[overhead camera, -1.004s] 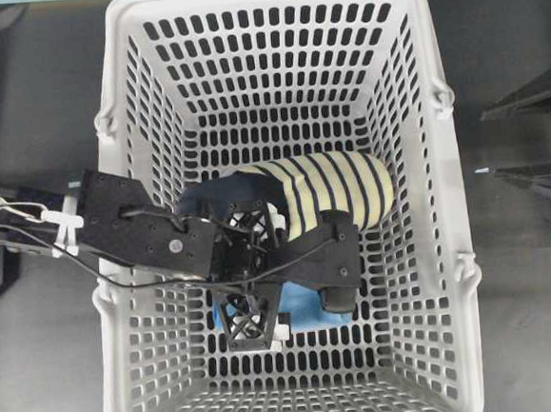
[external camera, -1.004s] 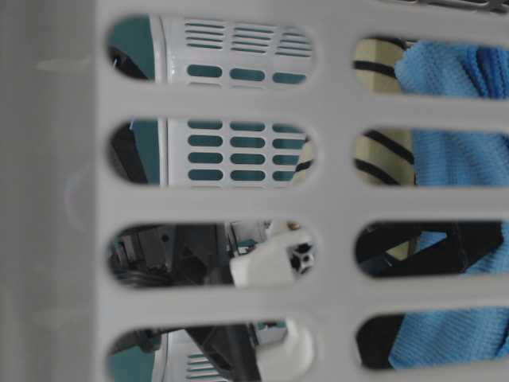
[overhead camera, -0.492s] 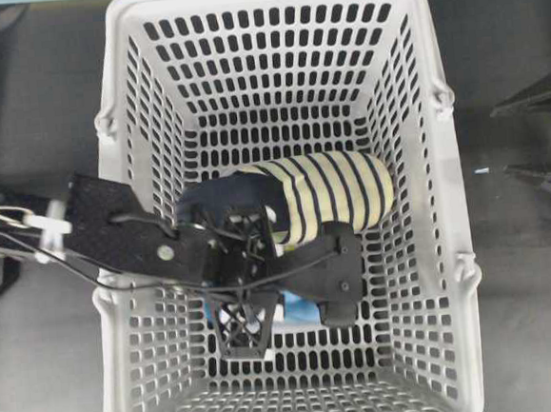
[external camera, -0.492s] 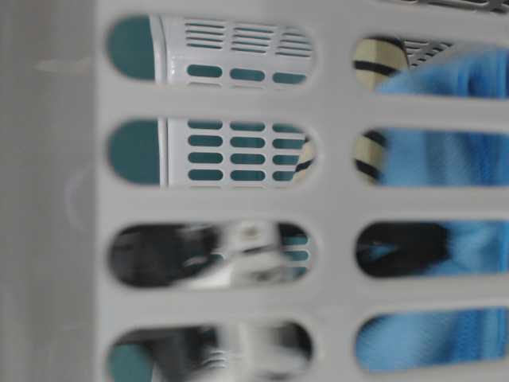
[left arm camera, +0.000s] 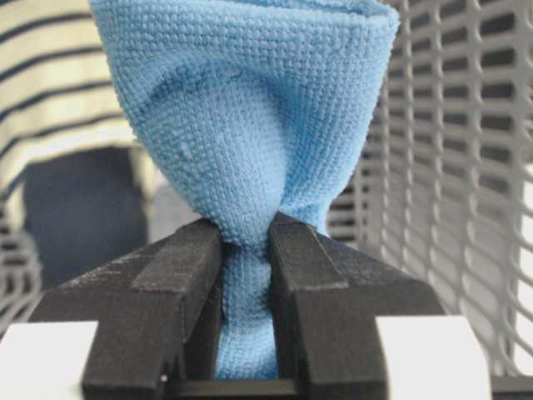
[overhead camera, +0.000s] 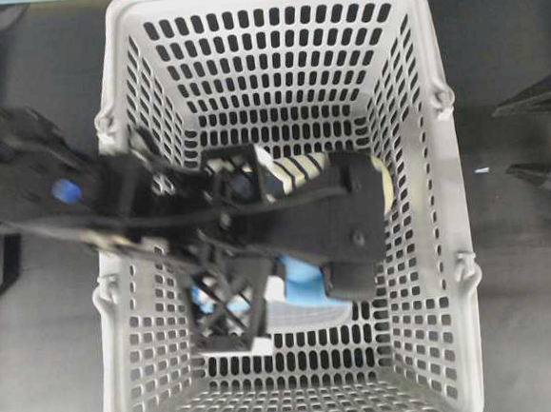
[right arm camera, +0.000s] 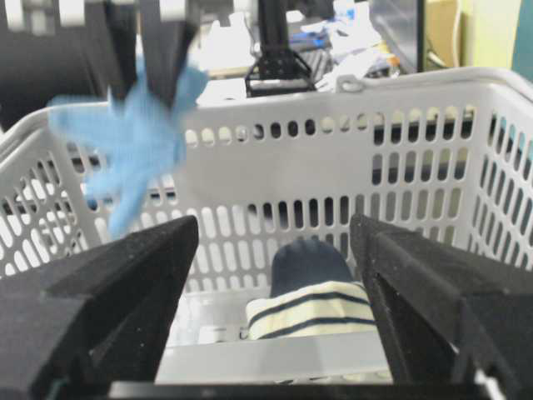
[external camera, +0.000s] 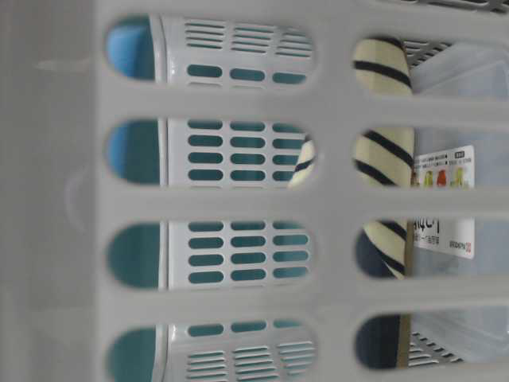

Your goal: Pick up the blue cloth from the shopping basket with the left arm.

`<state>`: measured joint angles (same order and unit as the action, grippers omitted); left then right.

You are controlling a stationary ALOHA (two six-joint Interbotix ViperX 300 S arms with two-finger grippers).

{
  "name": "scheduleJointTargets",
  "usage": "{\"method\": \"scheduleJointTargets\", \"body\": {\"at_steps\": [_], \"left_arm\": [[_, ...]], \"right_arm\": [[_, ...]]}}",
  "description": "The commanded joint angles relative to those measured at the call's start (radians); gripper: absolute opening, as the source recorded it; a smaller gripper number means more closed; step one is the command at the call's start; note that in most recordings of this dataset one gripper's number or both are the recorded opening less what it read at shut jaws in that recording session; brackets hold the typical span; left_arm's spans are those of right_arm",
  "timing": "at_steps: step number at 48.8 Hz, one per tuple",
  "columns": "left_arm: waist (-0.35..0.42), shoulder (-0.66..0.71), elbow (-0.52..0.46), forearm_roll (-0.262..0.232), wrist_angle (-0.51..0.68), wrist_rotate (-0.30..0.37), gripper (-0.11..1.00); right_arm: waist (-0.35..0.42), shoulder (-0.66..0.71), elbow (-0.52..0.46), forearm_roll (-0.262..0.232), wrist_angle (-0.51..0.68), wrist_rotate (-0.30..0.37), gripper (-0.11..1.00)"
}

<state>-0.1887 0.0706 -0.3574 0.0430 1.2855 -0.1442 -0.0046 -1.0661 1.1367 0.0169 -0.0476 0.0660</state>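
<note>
The left gripper (left arm camera: 246, 258) is clamped on the blue cloth (left arm camera: 250, 125), which bunches out beyond its fingertips, lifted above the basket (overhead camera: 453, 211) rim. Below it on the floor lie the striped roll (right arm camera: 312, 308) and a clear package (external camera: 453, 207). The right gripper (right arm camera: 275, 300), fingers wide apart, faces the basket.

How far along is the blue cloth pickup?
Done: the left hand is shut on the blue cloth, pinching a bunched fold. In hand: the right wrist view shows the cloth dangling at about rim level of the shopping basket. Left: carrying it clear. The striped roll lies inside.
</note>
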Motion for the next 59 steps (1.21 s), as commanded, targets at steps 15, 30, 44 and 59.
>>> {"method": "scheduleJointTargets", "body": {"at_steps": [15,30,44,59], "left_arm": [[0.009,0.041,-0.181,0.003,0.161,0.005,0.13],[0.009,0.041,-0.178,0.003,0.161,0.003,0.13],[0.012,0.044,-0.178,0.003,0.161,0.003,0.13],[0.015,0.046,-0.178,0.003,0.161,0.003,0.13]], "right_arm": [[0.002,0.005,-0.008,0.0,-0.005,0.002,0.72],[0.002,0.005,-0.008,0.0,-0.006,0.002,0.72],[0.002,0.005,-0.008,0.002,-0.006,0.003,0.72],[0.002,0.005,-0.008,0.002,0.0,0.003,0.71]]}}
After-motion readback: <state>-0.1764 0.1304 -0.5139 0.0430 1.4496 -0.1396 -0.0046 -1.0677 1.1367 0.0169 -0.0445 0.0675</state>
